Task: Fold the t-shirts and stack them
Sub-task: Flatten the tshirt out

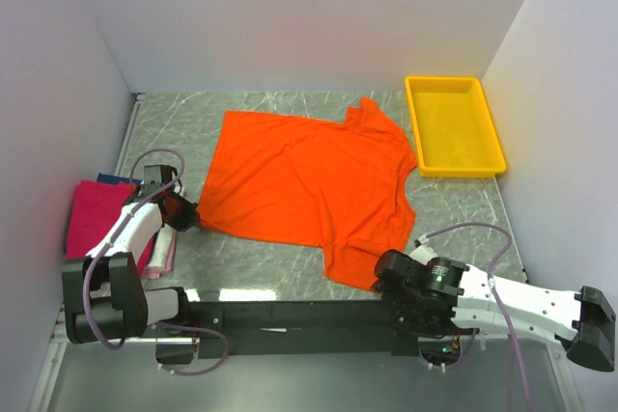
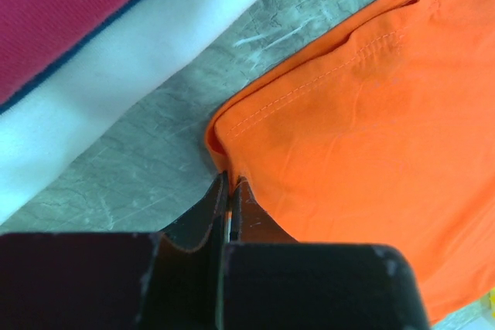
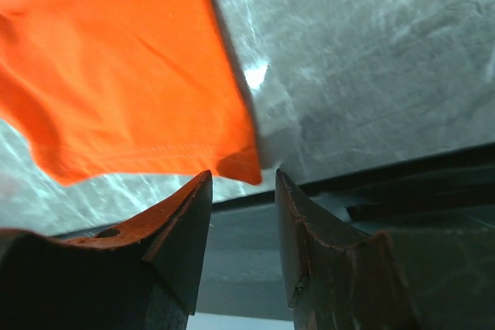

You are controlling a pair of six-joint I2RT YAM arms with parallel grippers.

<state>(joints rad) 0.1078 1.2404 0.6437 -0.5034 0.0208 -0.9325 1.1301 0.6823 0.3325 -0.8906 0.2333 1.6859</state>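
Observation:
A bright orange t-shirt (image 1: 307,178) lies spread flat in the middle of the table. My left gripper (image 1: 190,213) is shut on its near left hem corner (image 2: 224,161), the fingers pinching the cloth edge. My right gripper (image 1: 388,274) is open just at the right corner of the shirt's near sleeve; the corner hangs between the fingertips, not gripped. A stack of folded shirts sits at the left edge: magenta-pink (image 1: 97,214) on top, a dark blue edge (image 2: 93,36) and a pale one (image 2: 131,67) beneath.
A yellow plastic tray (image 1: 454,125) stands at the back right. The table's dark front rail (image 1: 290,314) runs just below the shirt. White walls close in left, right and back.

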